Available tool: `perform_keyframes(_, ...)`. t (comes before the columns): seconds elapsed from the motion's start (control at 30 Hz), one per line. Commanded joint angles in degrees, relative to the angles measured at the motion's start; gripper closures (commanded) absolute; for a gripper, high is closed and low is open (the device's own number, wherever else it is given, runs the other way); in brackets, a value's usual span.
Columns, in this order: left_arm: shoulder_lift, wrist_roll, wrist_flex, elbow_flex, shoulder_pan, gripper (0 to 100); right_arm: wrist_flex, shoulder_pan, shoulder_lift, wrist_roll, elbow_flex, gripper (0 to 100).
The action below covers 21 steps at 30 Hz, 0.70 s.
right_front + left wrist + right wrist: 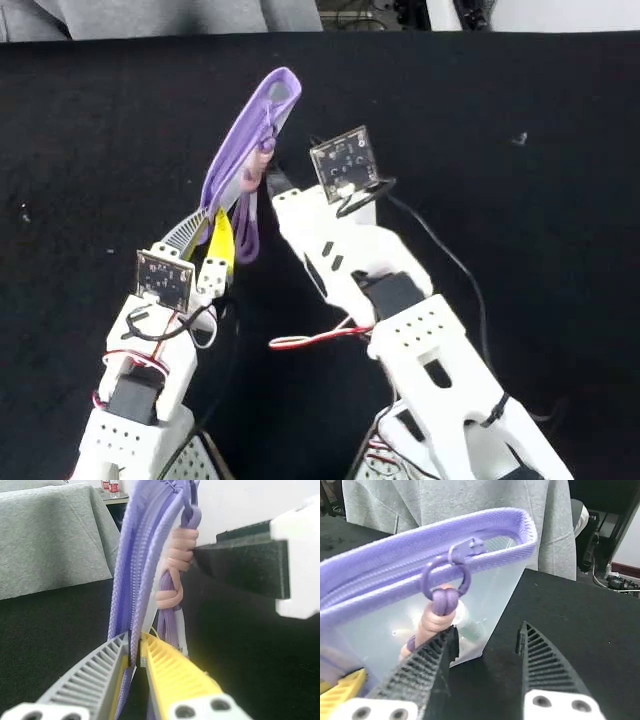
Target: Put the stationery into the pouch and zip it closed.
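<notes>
Left gripper (208, 228) (134, 640): grey and yellow fingers pinched tight on the lower edge of the pouch (240, 140). The fabric is caught flat between them. The pouch (135, 555) is held up off the worktop (500, 120), standing on edge and leaning away from the left arm, its far end highest.

Pouch (395, 555): purple zip band along the top, clear wall below. Pale shapes show through the wall, too blurred to name. The slider sits close to the corner end of the band. A purple ring (425, 577) hangs from it, and a pink and purple cord (432, 622) is knotted to the ring. In the left wrist view the cord (180, 545) hangs down the pouch's side.

Right gripper (285, 180) (487, 630): black fingers part open, nothing held between them. It sits level with the pouch's upper half, on the side facing the right arm. One finger (437, 655) lies against the cord just under the ring. The other finger stands clear, over bare worktop (570, 610). The left wrist view shows the same black finger beside the cord, its tip at or very near it; actual contact there cannot be made out.

The two arms stand close together, with the pouch between their grippers.
</notes>
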Motion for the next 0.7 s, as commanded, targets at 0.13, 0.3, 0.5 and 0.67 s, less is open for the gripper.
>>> perform_keyframes(0.13,0.88,-0.53,0.44,1.36,-0.75,97,1.05,-0.97,-3.82,-0.35,0.4,80.7)
perform_keyframes(0.3,0.88,-0.53,0.44,1.36,-0.75,97,3.69,-1.05,-4.18,-0.53,-0.13,80.7)
perform_keyframes(0.5,0.88,-0.53,0.44,1.36,-0.57,97,2.2,-2.02,-3.91,-0.26,-0.04,80.7)
perform_keyframes(0.67,0.88,-0.53,0.44,1.36,-0.57,97,0.0,-4.84,-4.18,-0.18,0.4,80.8)
